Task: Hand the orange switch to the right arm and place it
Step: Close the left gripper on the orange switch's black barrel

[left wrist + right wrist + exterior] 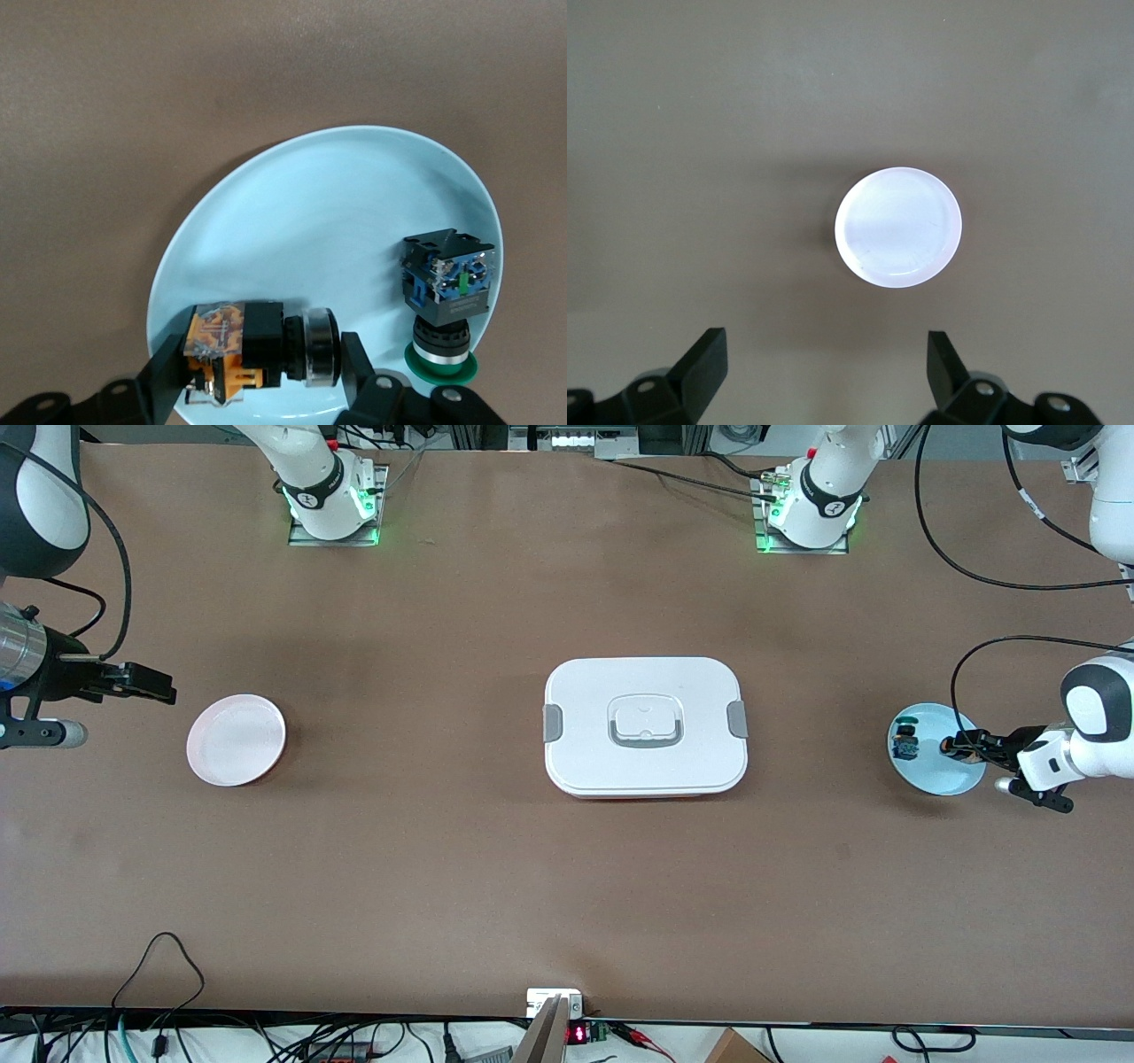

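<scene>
The left gripper (261, 376) has its fingers against both ends of the orange switch (257, 350), which lies on the blue plate (310, 221) beside the blue switch (447, 292). No lift yet; handover and placing remain. The right gripper (828, 372) waits wide open over bare table near the pink plate (899, 226).

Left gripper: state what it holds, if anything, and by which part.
The left gripper is closed around the small orange-bodied switch with the black top on the light blue plate, fingers at its two ends. The right gripper holds nothing.
</scene>
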